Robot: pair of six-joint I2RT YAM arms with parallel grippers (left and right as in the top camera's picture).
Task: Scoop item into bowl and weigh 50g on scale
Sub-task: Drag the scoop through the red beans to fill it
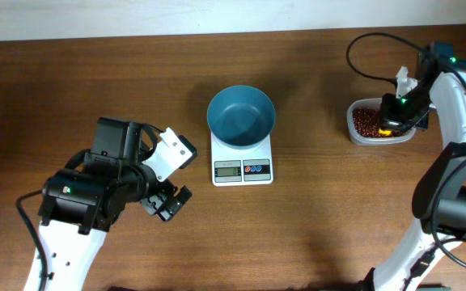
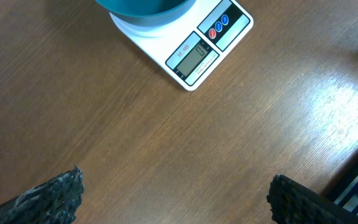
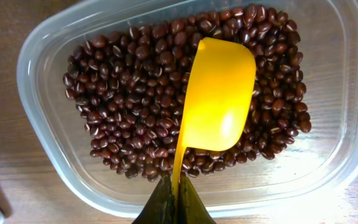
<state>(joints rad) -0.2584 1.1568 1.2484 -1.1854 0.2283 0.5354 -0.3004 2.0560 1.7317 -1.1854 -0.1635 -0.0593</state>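
- Over at the far right of the table [image 1: 314,234], the right gripper [image 3: 174,202] is pinched tight on the thin handle of a yellow scoop [image 3: 219,93].
- The scoop's head sits over the beans [image 3: 129,106], which fill the bottom of a clear plastic tub [image 3: 39,59]. Whether the head touches them or hangs just above, I cannot tell.
- The beans are dark red-brown and all lie inside the tub, spread right across its floor.
- The teal-blue bowl [image 1: 241,115] stands upright on the white scale [image 1: 242,168], near the middle of the table and well apart from the tub.
- The bowl's inside shows plain blue from above.
- The scale's grey display and its red and blue buttons face the near edge (the digits are too small for me to read).
- The left gripper [image 2: 176,196] hangs over bare wood to the left of the scale, jaws spread wide with nothing between them.
- Its dark, ridged fingertips [image 2: 58,193] touch neither scale nor bowl.
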